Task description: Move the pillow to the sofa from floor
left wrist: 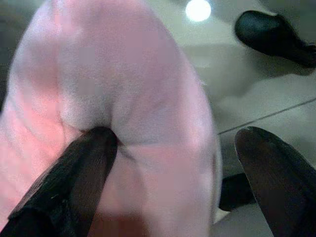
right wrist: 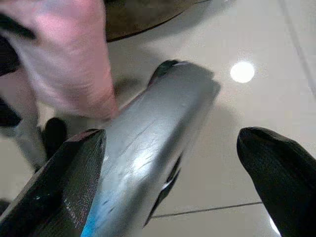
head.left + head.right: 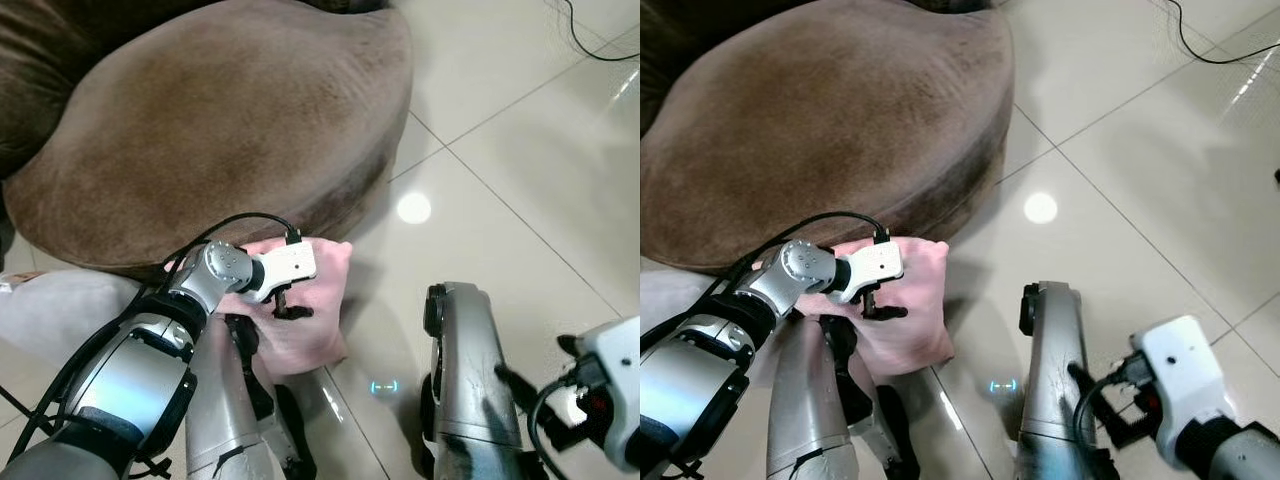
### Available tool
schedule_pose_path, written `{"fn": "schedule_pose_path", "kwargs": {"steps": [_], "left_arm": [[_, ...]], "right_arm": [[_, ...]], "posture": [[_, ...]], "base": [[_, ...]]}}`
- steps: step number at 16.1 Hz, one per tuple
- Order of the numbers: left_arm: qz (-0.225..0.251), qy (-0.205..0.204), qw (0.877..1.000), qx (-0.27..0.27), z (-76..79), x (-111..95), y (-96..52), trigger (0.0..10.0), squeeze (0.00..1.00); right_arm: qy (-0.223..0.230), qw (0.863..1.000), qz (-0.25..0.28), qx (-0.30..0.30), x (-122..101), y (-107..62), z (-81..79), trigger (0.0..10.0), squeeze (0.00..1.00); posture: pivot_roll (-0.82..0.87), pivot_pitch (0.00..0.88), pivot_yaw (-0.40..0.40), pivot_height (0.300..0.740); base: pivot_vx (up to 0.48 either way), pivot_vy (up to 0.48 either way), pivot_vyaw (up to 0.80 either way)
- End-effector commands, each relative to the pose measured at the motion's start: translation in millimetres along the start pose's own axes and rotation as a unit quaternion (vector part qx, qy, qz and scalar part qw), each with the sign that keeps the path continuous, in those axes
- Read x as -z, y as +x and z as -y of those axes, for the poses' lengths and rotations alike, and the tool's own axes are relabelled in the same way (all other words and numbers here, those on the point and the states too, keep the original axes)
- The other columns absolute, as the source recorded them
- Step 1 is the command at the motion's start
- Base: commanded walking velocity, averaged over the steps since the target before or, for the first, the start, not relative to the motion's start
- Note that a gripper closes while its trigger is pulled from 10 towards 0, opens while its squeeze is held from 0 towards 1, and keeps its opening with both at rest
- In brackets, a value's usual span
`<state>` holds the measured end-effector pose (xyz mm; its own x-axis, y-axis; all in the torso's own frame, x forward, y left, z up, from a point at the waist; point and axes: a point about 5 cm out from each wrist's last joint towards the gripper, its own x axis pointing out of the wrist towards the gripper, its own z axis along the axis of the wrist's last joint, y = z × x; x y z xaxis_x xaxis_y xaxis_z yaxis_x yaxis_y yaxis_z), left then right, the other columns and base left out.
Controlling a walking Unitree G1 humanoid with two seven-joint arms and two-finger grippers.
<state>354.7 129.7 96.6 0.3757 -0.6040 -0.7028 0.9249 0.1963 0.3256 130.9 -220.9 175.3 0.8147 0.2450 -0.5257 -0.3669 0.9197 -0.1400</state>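
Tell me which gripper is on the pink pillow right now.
The left gripper: one black finger presses a dent into the pink pillow in front of the brown sofa. The right gripper is open beside the robot's leg, off the pillow.

The pink pillow (image 1: 123, 113) fills most of the left wrist view, its fabric soft and blurred up close. One black finger (image 1: 74, 182) of the left gripper (image 1: 173, 163) presses into the pillow, denting it, with creases running out from the tip. The other finger (also black) stands apart beside the pillow's edge, over the pale tiled floor (image 1: 266, 98). A bright light spot (image 1: 198, 10) glares on the tiles.
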Motion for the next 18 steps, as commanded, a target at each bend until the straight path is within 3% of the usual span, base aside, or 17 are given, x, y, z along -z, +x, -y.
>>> {"fn": "schedule_pose_path", "kwargs": {"steps": [1,2,6,11,12,13,16,18], "left_arm": [[-0.024,-0.006,1.0,-0.012,1.3,11.9,-2.4,10.0,0.98],[-0.018,-0.004,0.999,-0.036,-6.6,9.2,-7.5,10.0,0.0],[-0.009,0.006,0.996,-0.086,-33.9,0.4,-31.6,10.0,0.0],[-0.028,0.0,0.995,-0.092,-23.3,8.9,-20.4,10.0,0.0],[-0.041,-0.005,0.996,-0.08,-9.2,17.1,-9.0,10.0,0.0],[-0.054,-0.007,0.996,-0.075,-0.1,22.8,-2.0,0.0,0.0],[-0.065,-0.038,0.994,-0.076,20.5,33.1,13.4,0.0,0.0],[-0.064,-0.06,0.992,-0.087,26.4,37.2,17.2,0.0,0.0]], "right_arm": [[0.002,1.0,-0.005,-0.017,-0.9,-6.8,-3.4,10.0,0.0],[0.0,1.0,-0.011,-0.022,0.3,-13.6,-0.2,10.0,0.0],[0.008,0.999,-0.033,-0.021,8.5,-25.1,2.5,10.0,0.0],[0.026,0.998,-0.047,-0.017,15.1,-41.7,4.6,10.0,0.0],[0.034,0.998,-0.057,-0.024,18.9,-54.4,3.6,10.0,0.0],[0.035,0.997,-0.06,-0.021,18.6,-64.6,6.0,10.0,0.0],[0.033,0.997,-0.063,-0.005,9.6,-91.8,14.5,10.0,0.0],[0.041,0.997,-0.068,0.0,7.7,-105.0,14.2,10.0,0.0]], "posture": [[-0.39,0.351,0.16,0.45],[-0.41,0.359,0.148,0.45],[-0.43,0.38,0.132,0.45],[-0.48,0.437,0.131,0.45],[-0.52,0.472,0.126,0.45],[-0.55,0.494,0.115,0.45],[-0.62,0.528,0.081,0.45],[-0.66,0.553,0.055,0.45]], "base": [[0.0,0.0,0.0],[0.0,0.0,0.0],[0.0,0.0,0.0],[0.0,0.0,0.0],[0.0,0.0,0.0],[0.0,0.0,0.0],[0.0,0.0,0.0],[0.0,0.0,0.0]]}}
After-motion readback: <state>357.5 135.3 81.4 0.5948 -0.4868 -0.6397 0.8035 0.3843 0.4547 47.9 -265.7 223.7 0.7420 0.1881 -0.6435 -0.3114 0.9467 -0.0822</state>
